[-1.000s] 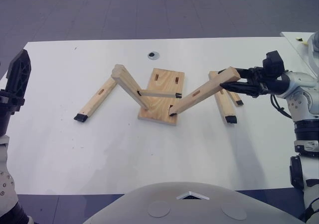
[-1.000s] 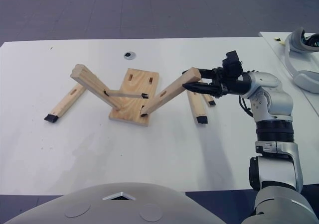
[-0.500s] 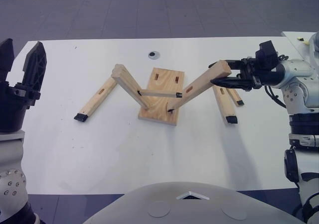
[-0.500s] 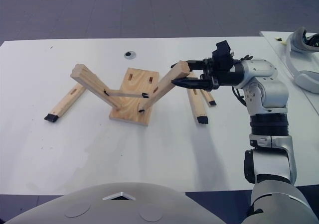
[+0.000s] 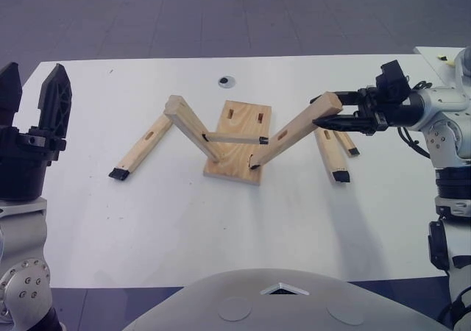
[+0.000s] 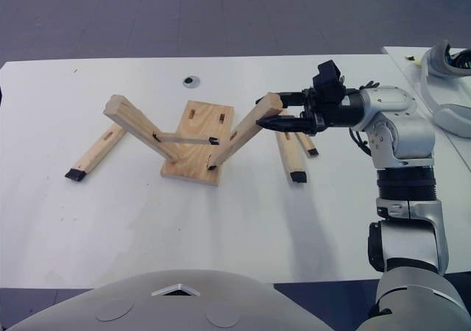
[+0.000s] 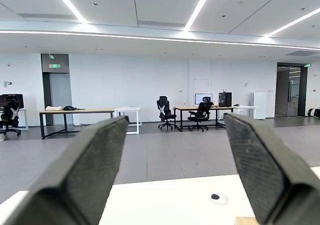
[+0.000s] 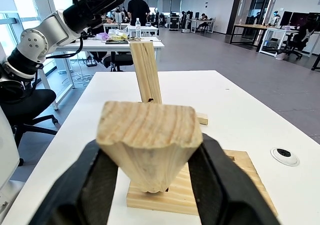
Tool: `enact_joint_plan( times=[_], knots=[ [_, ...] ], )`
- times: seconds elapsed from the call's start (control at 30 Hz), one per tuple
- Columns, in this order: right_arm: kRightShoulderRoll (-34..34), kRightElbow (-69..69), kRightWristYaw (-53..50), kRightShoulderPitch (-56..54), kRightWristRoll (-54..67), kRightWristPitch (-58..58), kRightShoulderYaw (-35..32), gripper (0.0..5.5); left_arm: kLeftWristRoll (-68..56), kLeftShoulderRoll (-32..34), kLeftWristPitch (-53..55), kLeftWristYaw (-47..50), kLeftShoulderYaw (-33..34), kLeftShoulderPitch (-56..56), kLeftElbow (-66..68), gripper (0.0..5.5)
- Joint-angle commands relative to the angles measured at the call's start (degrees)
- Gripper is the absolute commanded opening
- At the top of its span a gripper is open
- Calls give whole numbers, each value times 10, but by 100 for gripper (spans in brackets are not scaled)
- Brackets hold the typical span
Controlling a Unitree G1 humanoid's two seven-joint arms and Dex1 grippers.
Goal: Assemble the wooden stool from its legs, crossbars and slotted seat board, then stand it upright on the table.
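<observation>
Stool [image 5: 210,137] is part-built, mid counter [image 5: 221,228]. L gripper [image 5: 33,75] hangs over the counter's left edge, fingers [image 7: 80,180] spread wide, holding nothing. Next, a loose leg [image 5: 141,148] lies flat. Then the frame: 2 legs, w/ a crossbar [image 5: 235,137] fixed to the L one only, straddling the seat [image 5: 243,121], which lies flat w/ slots up. L frame leg [image 5: 188,123] leans w/ its lower end at the seat's near-left part. R frame leg [image 5: 291,134] slants up from the near-right corner. Can't tell whether either lower end sits in a slot. R gripper [image 5: 319,110] is clamped on that leg's raised end. Below and right of it, 1 more leg and a thinner crossbar lie flat on the counter.

Step in hand, prob.: seating the first leg pair into the seat slots. Next move calls for tipping the R frame leg more upright, lining its lower end w/ the slot, then pressing down. The L gripper is free and could steady the other leg or the seat so nothing skids. Second pair and standing it up not yet done.
</observation>
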Motion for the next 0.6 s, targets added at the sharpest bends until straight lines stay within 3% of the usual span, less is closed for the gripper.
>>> enact_joint_plan(
  times=[0.03,0.6],
  knots=[
    [-14,19,-11,-23,-38,-4,18,202,8,-17,-21,-16,6,20,9,349],
    [2,150,43,-179,-124,-73,77,202,43,-51,-47,12,-43,19,-9,349]
  ],
)
